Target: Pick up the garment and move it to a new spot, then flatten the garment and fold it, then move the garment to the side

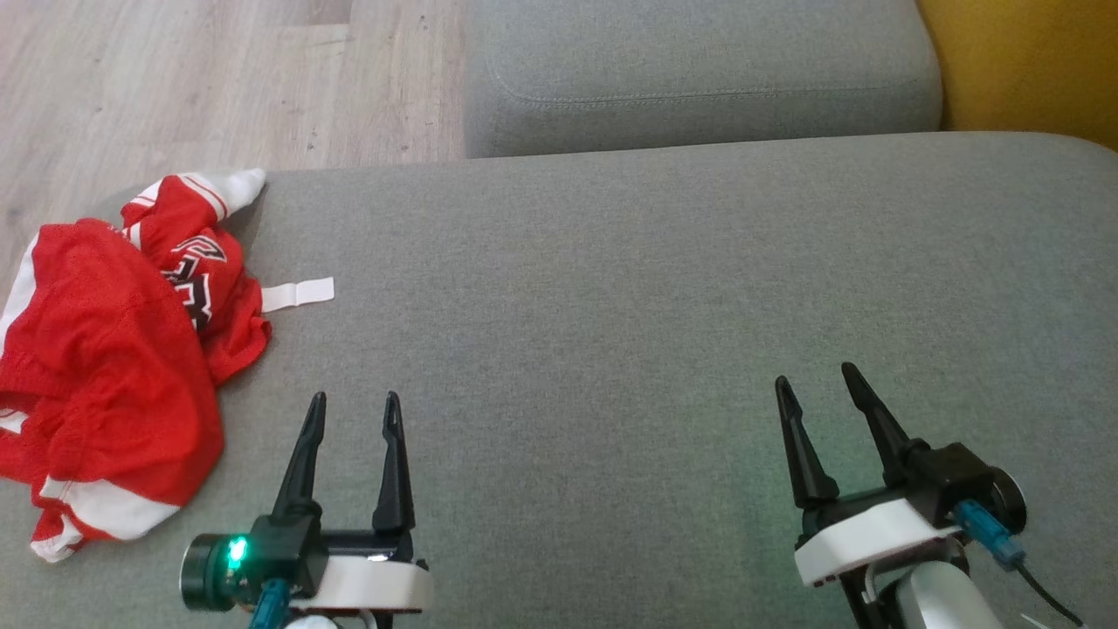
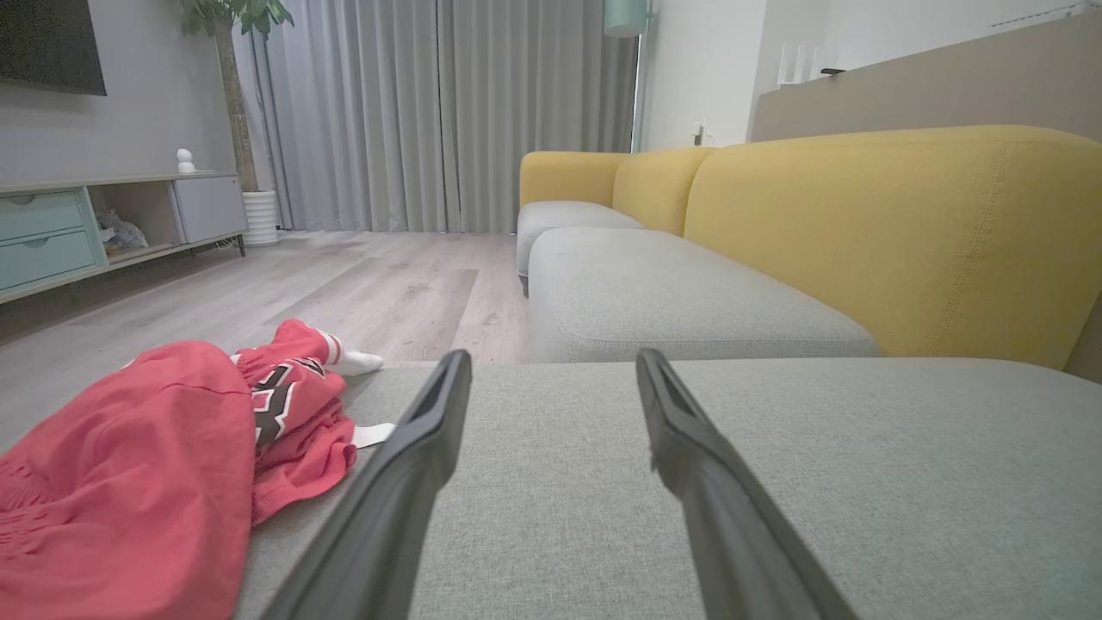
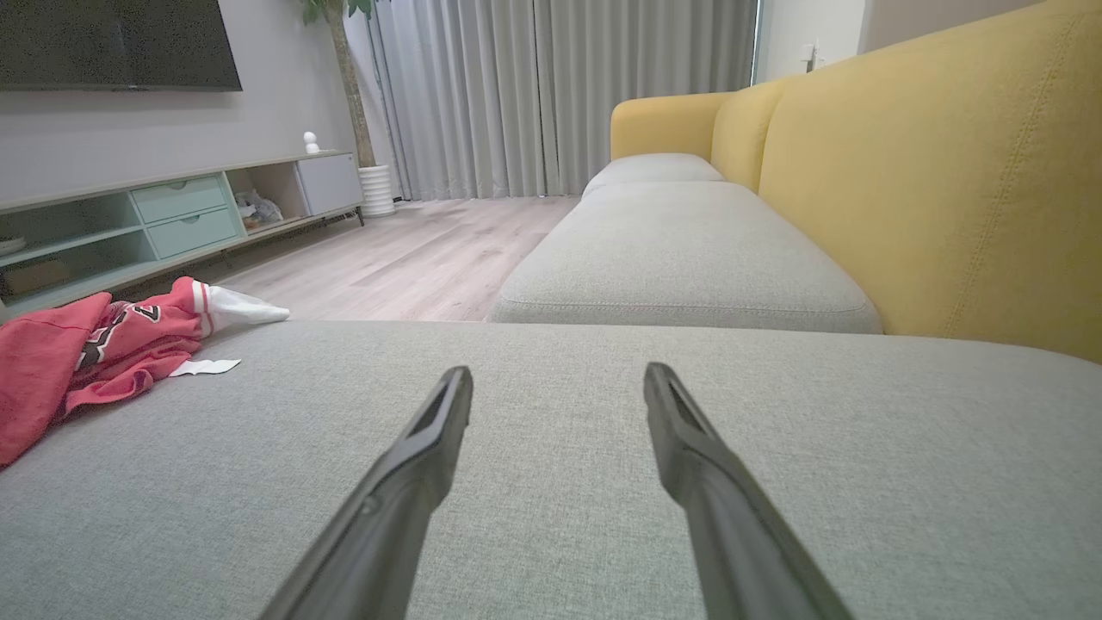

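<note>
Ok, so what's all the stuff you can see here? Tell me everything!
crumpled red-and-white mesh garment: one, red with white trim, left edge of the big cushion
small white fabric strip: one, white, right next to the garment
large grey fabric seat cushion: one, grey, under both grippers
second grey seat cushion: one, grey, farther back
yellow sofa backrest: one, yellow, right side
pale wooden floor: one, light brown, left of the sofa
long grey curtains: one set, grey, far wall
low teal-and-grey cabinet: one, far left
left gripper: one, dark fingers open, lower left
right gripper: one, dark fingers open, lower right
</note>
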You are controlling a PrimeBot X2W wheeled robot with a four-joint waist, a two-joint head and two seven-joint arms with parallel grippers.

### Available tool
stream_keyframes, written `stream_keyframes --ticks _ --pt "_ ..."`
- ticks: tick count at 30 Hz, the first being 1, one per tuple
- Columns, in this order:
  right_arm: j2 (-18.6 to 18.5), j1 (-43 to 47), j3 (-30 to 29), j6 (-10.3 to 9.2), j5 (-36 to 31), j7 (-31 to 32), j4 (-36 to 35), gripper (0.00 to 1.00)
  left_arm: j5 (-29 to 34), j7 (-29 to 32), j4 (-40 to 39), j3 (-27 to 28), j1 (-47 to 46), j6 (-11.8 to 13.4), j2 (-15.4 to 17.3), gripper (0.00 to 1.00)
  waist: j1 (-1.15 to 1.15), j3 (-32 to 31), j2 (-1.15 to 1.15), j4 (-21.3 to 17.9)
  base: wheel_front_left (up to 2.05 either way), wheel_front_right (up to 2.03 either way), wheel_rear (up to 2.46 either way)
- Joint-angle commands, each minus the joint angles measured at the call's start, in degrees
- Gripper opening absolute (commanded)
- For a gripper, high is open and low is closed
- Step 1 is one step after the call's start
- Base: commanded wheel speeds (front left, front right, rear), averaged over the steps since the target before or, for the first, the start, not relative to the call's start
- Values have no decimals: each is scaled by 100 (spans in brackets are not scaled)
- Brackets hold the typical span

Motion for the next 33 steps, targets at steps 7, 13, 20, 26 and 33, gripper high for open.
stream_keyframes --ticks 7,13,20,26,33 --pt "-50 -340 112 44 64 -68 -117 100 11 -56 -132 160 -234 -10 40 100 0 23 0 -15 0 0 0" --pt "-50 -324 68 44 12 -68 -102 100 24 -56 -82 154 -260 13 40 100 0 28 0 65 0 0 0" --pt "-50 -331 114 44 -37 -68 -134 100 -47 -56 -65 154 -267 55 40 100 0 63 0 426 0 0 0" --pt "-50 -313 110 44 -47 -68 -188 100 -79 -56 -92 167 -300 109 40 100 0 92 0 1102 0 0 0" --pt "-50 -259 22 44 -63 -68 -212 100 -60 -56 -54 234 -253 52 40 100 0 65 0 1933 0 0 0"
